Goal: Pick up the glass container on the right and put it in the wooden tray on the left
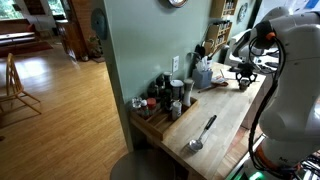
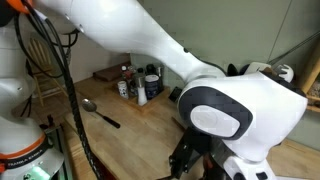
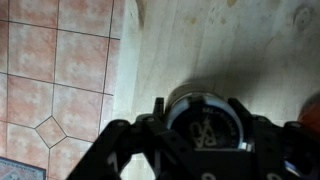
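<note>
In the wrist view the glass container is a small round jar with a dark printed lid, standing on the wooden countertop. My gripper has a black finger pressed against each side of it. In an exterior view the gripper is low over the far end of the counter. The wooden tray lies at the near end and holds bottles and shakers. It also shows in an exterior view. I cannot tell whether the jar is lifted off the counter.
A metal spoon lies on the counter beside the tray, and also shows in an exterior view. The counter edge and tiled floor are just left of the jar. A utensil holder stands by the wall. The arm's white body blocks much.
</note>
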You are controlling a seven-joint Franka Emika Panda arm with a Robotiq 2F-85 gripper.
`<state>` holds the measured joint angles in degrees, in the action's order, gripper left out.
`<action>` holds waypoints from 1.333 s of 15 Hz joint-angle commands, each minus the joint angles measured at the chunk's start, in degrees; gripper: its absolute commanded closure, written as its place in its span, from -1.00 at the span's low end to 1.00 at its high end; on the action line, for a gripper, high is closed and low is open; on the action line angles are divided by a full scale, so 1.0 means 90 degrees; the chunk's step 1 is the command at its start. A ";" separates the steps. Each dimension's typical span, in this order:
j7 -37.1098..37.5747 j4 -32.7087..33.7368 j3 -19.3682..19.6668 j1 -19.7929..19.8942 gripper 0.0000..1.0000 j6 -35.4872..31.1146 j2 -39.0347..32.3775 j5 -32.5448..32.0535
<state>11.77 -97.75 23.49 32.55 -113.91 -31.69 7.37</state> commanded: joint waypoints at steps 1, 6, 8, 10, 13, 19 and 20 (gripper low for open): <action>-0.0693 -0.0516 -0.0076 0.0047 0.22 0.0049 0.0716 -0.0070; -0.1946 -0.1819 0.0030 -0.0254 0.22 -0.0044 0.2013 -0.0898; -0.2248 -0.2490 0.0067 -0.0435 0.22 -0.0178 0.2635 -0.1443; -0.2414 -0.3137 0.0039 -0.0620 0.22 -0.0296 0.3289 -0.1960; -0.2471 -0.4102 -0.0117 -0.0922 0.22 -0.0329 0.4305 -0.2642; -0.2250 -0.5264 -0.0892 -0.1622 0.22 -0.0137 0.5816 -0.2586; -0.2207 -0.5366 -0.1052 -0.1765 0.22 -0.0056 0.5984 -0.2498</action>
<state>-9.81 -140.61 16.90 19.79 -114.74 14.70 -15.47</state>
